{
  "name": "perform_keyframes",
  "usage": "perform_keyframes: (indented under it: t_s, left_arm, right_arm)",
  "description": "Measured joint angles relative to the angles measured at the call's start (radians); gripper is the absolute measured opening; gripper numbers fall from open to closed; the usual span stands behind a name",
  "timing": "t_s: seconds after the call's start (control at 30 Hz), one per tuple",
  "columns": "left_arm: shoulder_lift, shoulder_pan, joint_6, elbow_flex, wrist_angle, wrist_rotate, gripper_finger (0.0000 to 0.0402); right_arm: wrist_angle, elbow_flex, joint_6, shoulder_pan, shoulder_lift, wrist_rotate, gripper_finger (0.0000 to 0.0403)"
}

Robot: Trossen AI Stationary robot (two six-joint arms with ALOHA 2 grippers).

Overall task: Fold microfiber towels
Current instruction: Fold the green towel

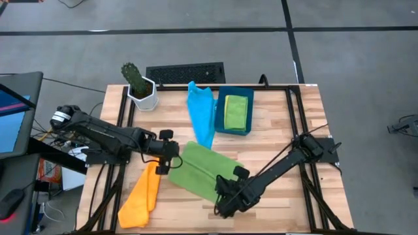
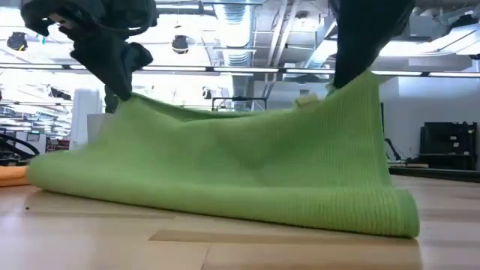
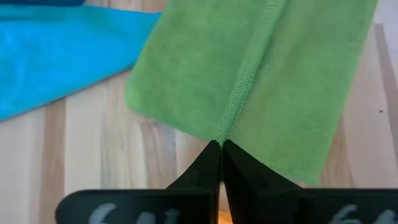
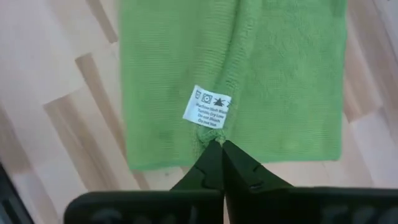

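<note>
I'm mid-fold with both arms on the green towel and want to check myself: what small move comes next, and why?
Probably carry both pinched edges across and lay them on the far side. The left gripper and right gripper are each shut on an edge of the green towel, which the low view shows lifted at both ends and sagging to the table between them.

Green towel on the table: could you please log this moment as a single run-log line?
stage: folding | left tool: shut on green towel edge | right tool: shut on edge by label | towel: both ends lifted, middle sagging
</note>
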Motion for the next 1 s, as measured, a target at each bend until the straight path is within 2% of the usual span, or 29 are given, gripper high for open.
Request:
perform_keyframes:
  t_s: [0.17,0.37,0.57,0.8,1.0]
  left_arm:
    - [0.0,0.054,0.048,0.0,0.02,0.023,0.0]
    - [0.0,0.094,0.073,0.001,0.033,0.036,0.0]
    - [0.002,0.126,0.099,0.001,0.044,0.052,0.0]
    - [0.066,0.169,0.127,0.001,0.08,0.08,0.0]
    - [0.117,0.182,0.143,0.001,0.105,0.074,0.0]
  right_arm:
    - [0.013,-0.103,0.011,-0.007,-0.029,-0.038,0.0018]
    - [0.188,-0.295,0.043,-0.007,-0.15,-0.049,0.002]
    - [0.337,-0.421,0.025,-0.056,-0.22,-0.059,0.0021]
    - [0.454,-0.499,0.011,-0.092,-0.224,-0.123,0.0025]
    - [0.454,-0.512,0.018,-0.079,-0.237,-0.132,0.0023]
